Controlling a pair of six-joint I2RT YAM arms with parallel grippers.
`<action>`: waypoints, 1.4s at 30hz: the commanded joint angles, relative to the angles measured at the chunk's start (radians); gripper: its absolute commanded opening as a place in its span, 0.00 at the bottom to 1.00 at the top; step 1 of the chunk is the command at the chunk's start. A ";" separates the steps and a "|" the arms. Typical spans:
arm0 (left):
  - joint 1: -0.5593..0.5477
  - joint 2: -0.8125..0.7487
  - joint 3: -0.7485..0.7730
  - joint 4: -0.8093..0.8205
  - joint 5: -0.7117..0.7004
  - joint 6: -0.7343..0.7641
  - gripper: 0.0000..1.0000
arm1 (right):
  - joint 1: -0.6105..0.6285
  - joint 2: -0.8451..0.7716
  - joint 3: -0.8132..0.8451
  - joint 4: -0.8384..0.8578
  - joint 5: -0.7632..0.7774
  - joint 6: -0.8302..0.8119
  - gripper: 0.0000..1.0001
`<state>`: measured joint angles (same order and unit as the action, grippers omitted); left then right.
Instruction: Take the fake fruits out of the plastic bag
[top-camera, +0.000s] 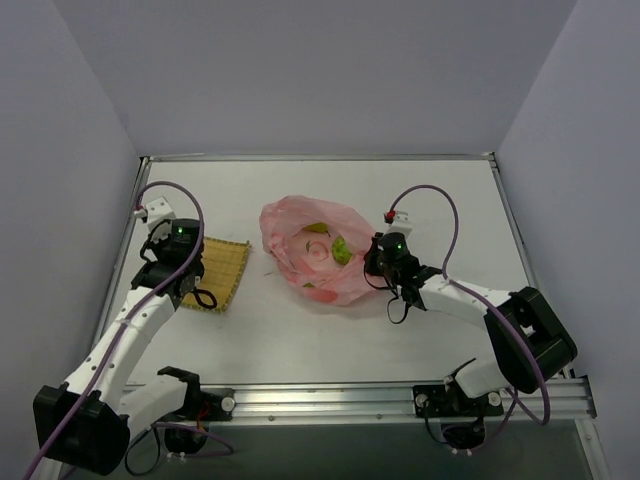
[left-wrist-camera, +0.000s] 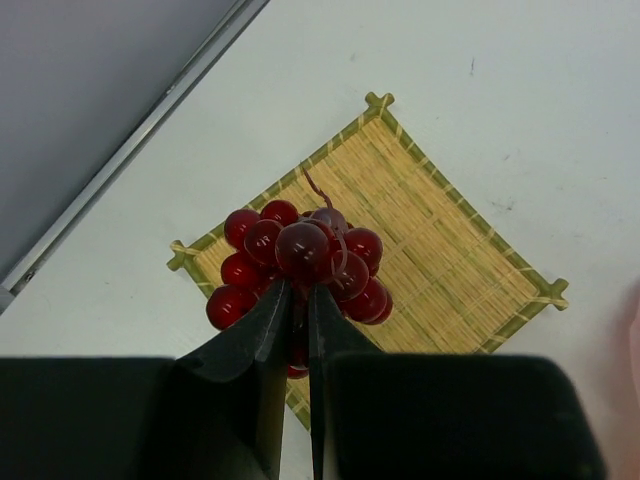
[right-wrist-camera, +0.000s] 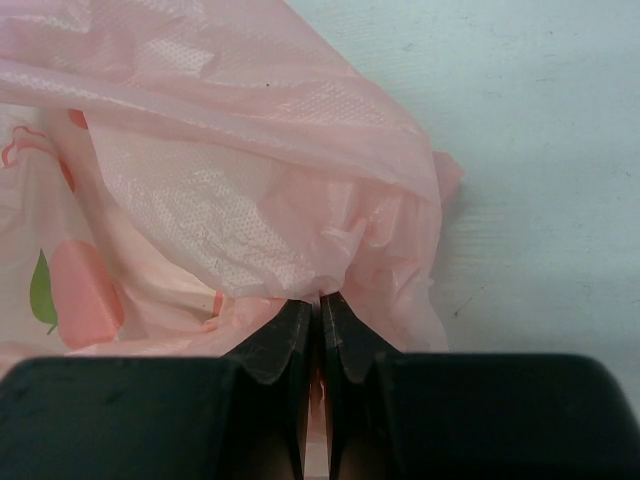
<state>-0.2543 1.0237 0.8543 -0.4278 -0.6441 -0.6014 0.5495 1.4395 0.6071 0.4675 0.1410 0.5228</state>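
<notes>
Two grippers, both closed, share this scene. Nearest, we see the left gripper (left-wrist-camera: 303, 292) with its jaws almost pressed together, pinching the near end of the dark red grape bunch (left-wrist-camera: 300, 255) over the yellow woven mat (left-wrist-camera: 450, 260). We cannot tell whether the bunch rests on the mat. Its thin stem points away from the fingers, toward the mat's far edge. The cluster itself looks about as wide as it is long.

We see the right gripper (right-wrist-camera: 320, 298) clamped on a fold of the pink plastic bag (right-wrist-camera: 230, 130), with thin film caught between the jaws.

From above, the bag lies at the middle of the white table (top-camera: 400, 340), only a little apart from the mat. Its long axis runs from far left to near right, and its mouth is spread upward. Green fruits (top-camera: 341, 250) lie inside it.
</notes>
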 joint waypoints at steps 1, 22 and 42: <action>0.021 -0.069 0.006 0.047 -0.026 0.011 0.02 | -0.002 -0.033 -0.004 0.019 0.005 0.005 0.03; 0.132 0.199 0.184 0.079 0.135 0.138 0.02 | 0.000 -0.056 -0.013 0.011 0.009 0.005 0.03; 0.052 0.487 0.192 0.277 0.245 0.114 0.19 | 0.004 -0.050 -0.013 0.016 0.022 0.005 0.03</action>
<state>-0.1989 1.5349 1.0176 -0.2085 -0.3977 -0.4644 0.5507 1.4185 0.6018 0.4671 0.1413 0.5259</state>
